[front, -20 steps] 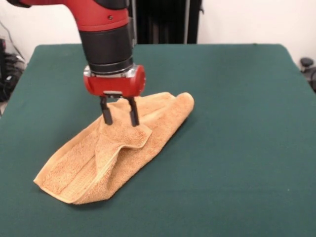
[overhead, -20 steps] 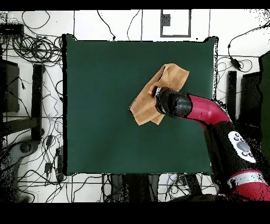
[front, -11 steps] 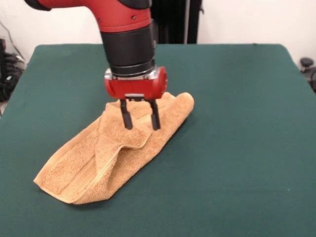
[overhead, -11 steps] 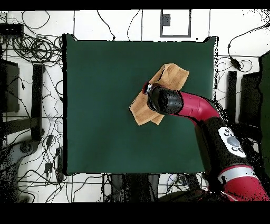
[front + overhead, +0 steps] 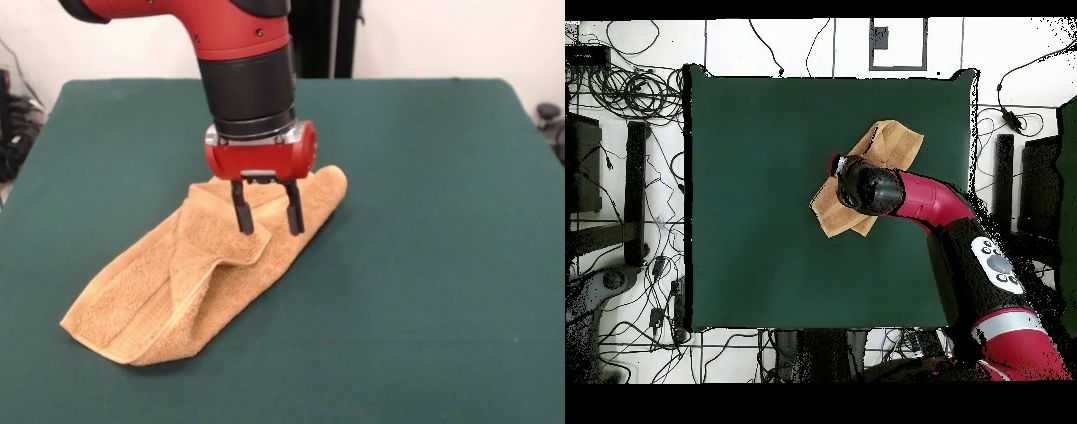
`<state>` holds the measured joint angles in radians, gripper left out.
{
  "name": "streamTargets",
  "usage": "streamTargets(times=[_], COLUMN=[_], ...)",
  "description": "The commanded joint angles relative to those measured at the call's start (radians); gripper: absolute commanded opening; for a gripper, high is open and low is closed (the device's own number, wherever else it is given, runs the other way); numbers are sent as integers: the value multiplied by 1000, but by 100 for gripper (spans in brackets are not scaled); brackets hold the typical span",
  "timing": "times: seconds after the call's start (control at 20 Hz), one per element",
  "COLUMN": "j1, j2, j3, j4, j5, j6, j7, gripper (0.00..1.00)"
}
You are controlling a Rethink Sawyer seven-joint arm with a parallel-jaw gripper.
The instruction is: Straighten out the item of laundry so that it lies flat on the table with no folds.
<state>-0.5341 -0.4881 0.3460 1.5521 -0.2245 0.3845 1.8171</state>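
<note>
Tan-orange towel (image 5: 190,278) folded on table (image 5: 424,265), beneath parted jaws of gripper (image 5: 267,217)

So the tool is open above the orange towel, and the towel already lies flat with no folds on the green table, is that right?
Not quite. The tool is open above the towel on the green table, but the towel is not flat: the front view shows a layer folded over along its length.
</note>
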Motion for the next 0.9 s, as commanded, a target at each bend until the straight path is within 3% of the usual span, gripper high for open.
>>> streamTargets(times=[0.05, 0.3, 0.65, 0.9], j1=[19, 70, 102, 131], j2=[94, 80, 93, 102], j3=[62, -9, -39, -66], j4=[18, -48, -89, -108], j5=[3, -14, -47, -67], j6=[63, 317, 436, 455], j7=[19, -37, -41, -14], gripper=[100, 100, 100, 100])
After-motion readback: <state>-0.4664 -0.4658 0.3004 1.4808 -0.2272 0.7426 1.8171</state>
